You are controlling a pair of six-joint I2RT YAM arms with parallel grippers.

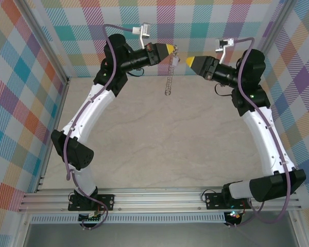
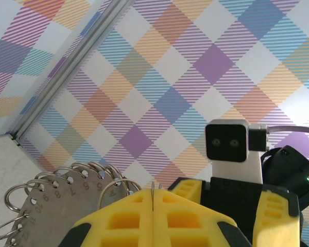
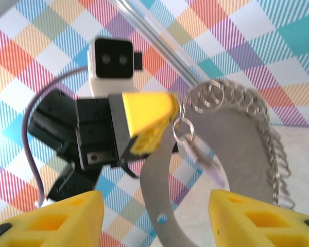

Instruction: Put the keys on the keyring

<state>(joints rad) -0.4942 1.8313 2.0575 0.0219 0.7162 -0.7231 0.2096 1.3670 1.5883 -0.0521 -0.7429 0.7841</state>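
Observation:
My left gripper (image 1: 170,50) is raised near the back wall and shut on a thin wire ring of the keyring (image 1: 168,77), which hangs below it as a beaded strand. In the left wrist view the shut yellow fingers (image 2: 129,221) pinch a ring edge, with the keyring's grey numbered plate (image 2: 51,206) and its small rings to the left. In the right wrist view the keyring (image 3: 247,128) is a wide grey loop. The key (image 3: 205,158), pale lilac and blurred, dangles from a small ring (image 3: 184,129) beside the left gripper's tip (image 3: 147,110). My right gripper (image 3: 154,218) is open, facing them a short way off.
Checked fabric walls (image 1: 26,77) close in the back and both sides, with a metal corner post (image 2: 67,72) near the left gripper. The beige table top (image 1: 165,144) lies below the raised grippers. An aluminium rail (image 1: 159,198) carries both arm bases at the near edge.

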